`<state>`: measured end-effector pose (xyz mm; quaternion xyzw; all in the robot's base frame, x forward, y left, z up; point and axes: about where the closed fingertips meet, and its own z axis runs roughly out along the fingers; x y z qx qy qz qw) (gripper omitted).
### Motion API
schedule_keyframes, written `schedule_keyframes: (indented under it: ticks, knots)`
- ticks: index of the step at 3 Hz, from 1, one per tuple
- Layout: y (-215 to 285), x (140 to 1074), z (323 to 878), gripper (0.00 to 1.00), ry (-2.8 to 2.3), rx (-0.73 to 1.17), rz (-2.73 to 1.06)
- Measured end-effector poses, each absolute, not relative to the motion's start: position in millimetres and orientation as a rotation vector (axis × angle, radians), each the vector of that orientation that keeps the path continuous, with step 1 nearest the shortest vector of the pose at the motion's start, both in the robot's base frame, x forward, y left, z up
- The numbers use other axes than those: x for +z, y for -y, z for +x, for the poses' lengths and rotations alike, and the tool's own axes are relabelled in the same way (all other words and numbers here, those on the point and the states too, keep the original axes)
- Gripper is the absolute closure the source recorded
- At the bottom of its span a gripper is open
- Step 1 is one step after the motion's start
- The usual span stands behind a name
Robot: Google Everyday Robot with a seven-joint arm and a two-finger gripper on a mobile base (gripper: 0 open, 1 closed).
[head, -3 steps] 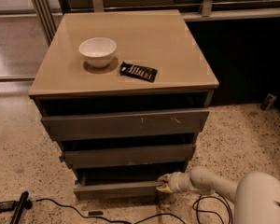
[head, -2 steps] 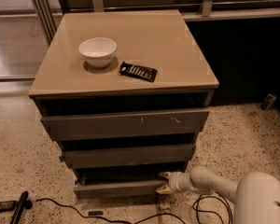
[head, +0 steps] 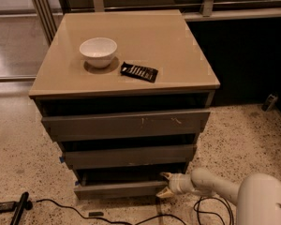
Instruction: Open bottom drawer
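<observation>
The bottom drawer [head: 119, 189] is the lowest of three dark grey fronts on the cabinet, plain and unmarked, standing out a little from the body with a dark gap above it. My gripper [head: 165, 184] is at the drawer's right end, with its pale fingers above and below the front's top right corner. The white arm [head: 215, 185] reaches in from the lower right. The middle drawer [head: 129, 156] and the scuffed top drawer [head: 126, 124] sit above.
A white bowl [head: 98, 52] and a dark packet [head: 139, 71] lie on the beige cabinet top [head: 178, 46]. Black cables [head: 61, 209] and a black stick-like object [head: 19, 208] lie on the speckled floor at lower left. A dark wall stands to the right.
The gripper has stayed at the bottom drawer's right end. The drawer shows no clear movement.
</observation>
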<state>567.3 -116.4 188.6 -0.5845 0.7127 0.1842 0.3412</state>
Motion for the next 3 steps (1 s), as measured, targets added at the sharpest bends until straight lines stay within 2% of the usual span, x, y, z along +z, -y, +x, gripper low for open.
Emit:
schedule_keyframes:
  ticks: [2, 3]
  knots:
    - [139, 186, 512, 0.81, -1.831, 0.498, -1.512]
    - [152, 189, 481, 1.00, -1.809, 0.518, -1.487]
